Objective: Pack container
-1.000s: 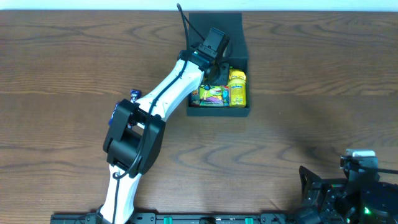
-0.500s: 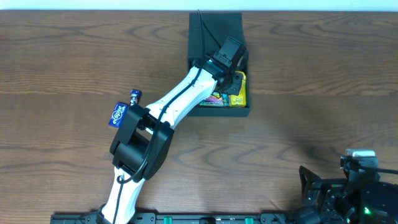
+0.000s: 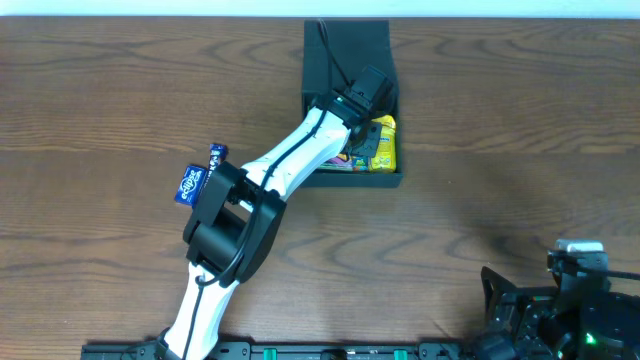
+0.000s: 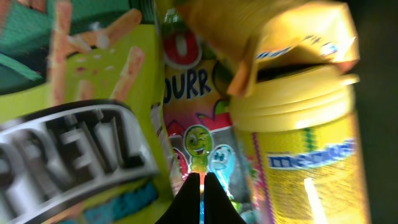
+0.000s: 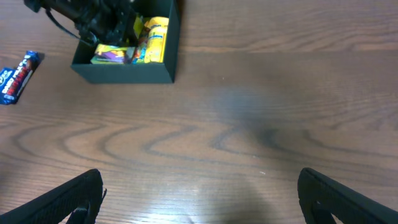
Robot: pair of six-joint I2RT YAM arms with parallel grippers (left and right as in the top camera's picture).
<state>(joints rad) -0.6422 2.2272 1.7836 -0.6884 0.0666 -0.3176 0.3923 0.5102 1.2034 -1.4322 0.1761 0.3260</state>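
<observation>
Snack bar (image 3: 190, 185): blue, on the table (image 3: 500, 120), left of the box, unpacked, so packing looks nearly finished
Left gripper (image 4: 200, 190): arm stretched diagonally into the box, fingers pressed together, pinching nothing
Box (image 3: 350, 181): top centre, lid open, holding snack packets and a yellow tub (image 3: 382, 140)
Right gripper (image 5: 199, 186): low at bottom right, spread wide, empty

Matte black container (image 3: 370, 180) on smooth wood-grain table (image 3: 500, 120); glossy snack packets (image 4: 81, 124).

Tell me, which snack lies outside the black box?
The blue packet, lying on the table left of the container; the yellow tub and pretzel packet are inside it.
</observation>
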